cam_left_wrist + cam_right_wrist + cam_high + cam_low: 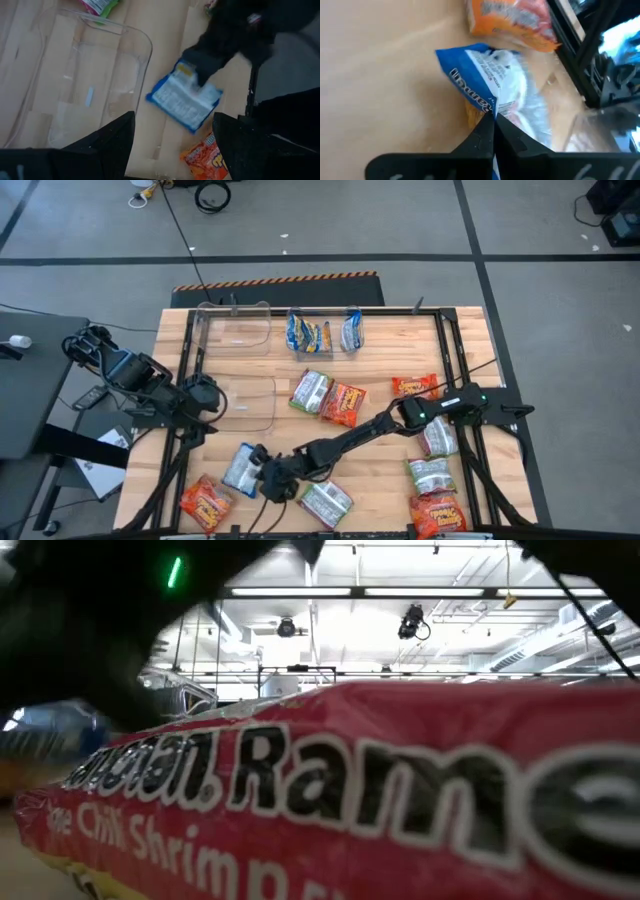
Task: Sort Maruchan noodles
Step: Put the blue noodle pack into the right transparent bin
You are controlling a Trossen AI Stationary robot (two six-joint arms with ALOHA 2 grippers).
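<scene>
Lifted off the wooden table [375, 470] near its front-left corner, the blue packet [241, 468] is caught by 1 edge; the right gripper [266, 478] has reached across from the far side and its fingers are pressed together on the packet's crimped seam, as the right wrist view shows [492, 107]; a pinch at the seam is probably chosen because the flat body gives the fingers nothing to bite; the packet's bulk fans out ahead of the fingertips, toward an orange packet [205, 502] lying just beside it at the corner. The clear bin [245, 402] stands open close by on the left, likely awaiting a kind of its own; a second clear bin [322, 332] at the back already holds 3 blue-and-yellow packets [308, 334] standing on edge, so I judge that one the blue packet's destination. The left gripper [200, 395] waits over the near bin with its fingers spread, holding nothing. Green-and-white and orange-red packets [328, 395] lie scattered, unsorted, across the centre and right.
</scene>
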